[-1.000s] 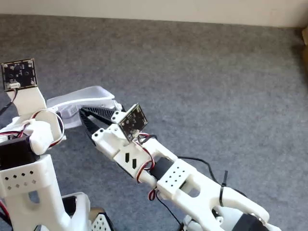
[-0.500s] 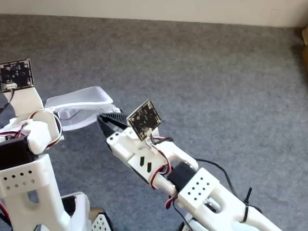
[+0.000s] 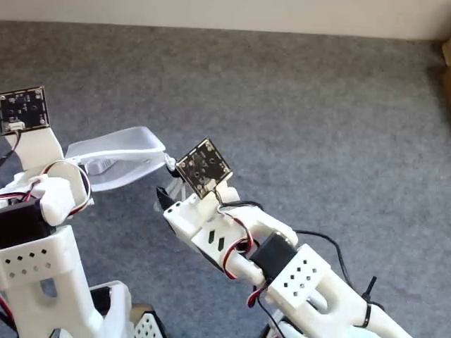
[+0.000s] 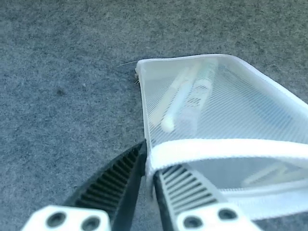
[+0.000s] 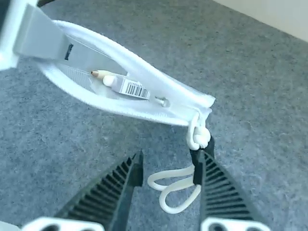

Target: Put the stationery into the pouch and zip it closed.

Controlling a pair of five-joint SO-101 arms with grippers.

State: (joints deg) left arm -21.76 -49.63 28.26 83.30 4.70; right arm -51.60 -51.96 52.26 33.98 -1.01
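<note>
A white mesh pouch (image 3: 123, 158) hangs above the grey carpet, held up at one end. In the left wrist view my left gripper (image 4: 148, 161) is shut on the pouch's (image 4: 226, 101) white rim band. A white pen (image 4: 174, 103) and a labelled tube (image 4: 199, 94) show through the mesh. The pouch (image 5: 144, 72) gapes open at the top, with a pencil (image 5: 102, 74) and a barcoded stick (image 5: 127, 86) inside. My right gripper (image 5: 168, 159) is open just short of the pouch's free end. The white zip cord (image 5: 197, 134) dangles beside one fingertip, its loop hanging between the jaws. In the high view the right gripper (image 3: 163, 197) sits below the pouch.
Grey carpet (image 3: 317, 120) covers the whole work area, open to the right and far side. A pale wall strip (image 3: 232, 14) runs along the back. A brown object (image 3: 447, 67) pokes in at the right edge.
My right gripper has drawn back from the pouch, toward the near side and right. The pouch stays held up by the left gripper, which shifted only slightly.
</note>
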